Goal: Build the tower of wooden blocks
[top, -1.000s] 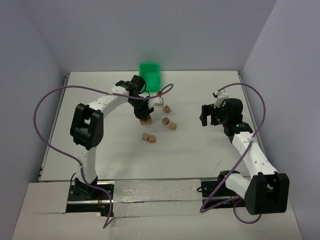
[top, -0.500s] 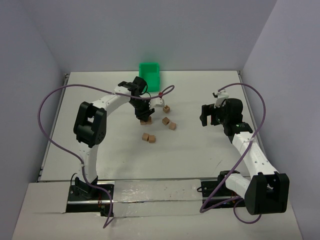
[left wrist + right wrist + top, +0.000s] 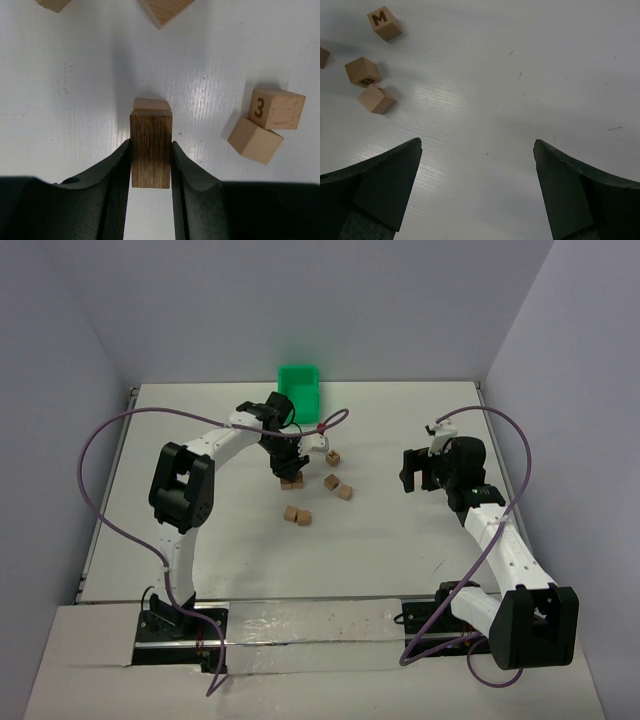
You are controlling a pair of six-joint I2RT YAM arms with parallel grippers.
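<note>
On the white table (image 3: 400, 540), the left gripper (image 3: 151, 152) stays clamped on a wood block (image 3: 151, 132), its elbow slightly shifted. The right gripper (image 3: 477, 150) remains spread wide, unmoved.

Your top camera looks down from above and behind the two arm bases toward the far wall, set far enough back to take in the whole white table (image 3: 400, 540) and the scattered light-tan wooden cubes (image 3: 345, 492). Your left wrist camera sits very close, staring straight down past the left gripper (image 3: 151, 145) at a small patch of that table with a few of those cubes. Your right wrist camera stands farther off behind the right gripper (image 3: 477, 144), angled across bare table and catching several of the cubes in its upper left corner.
</note>
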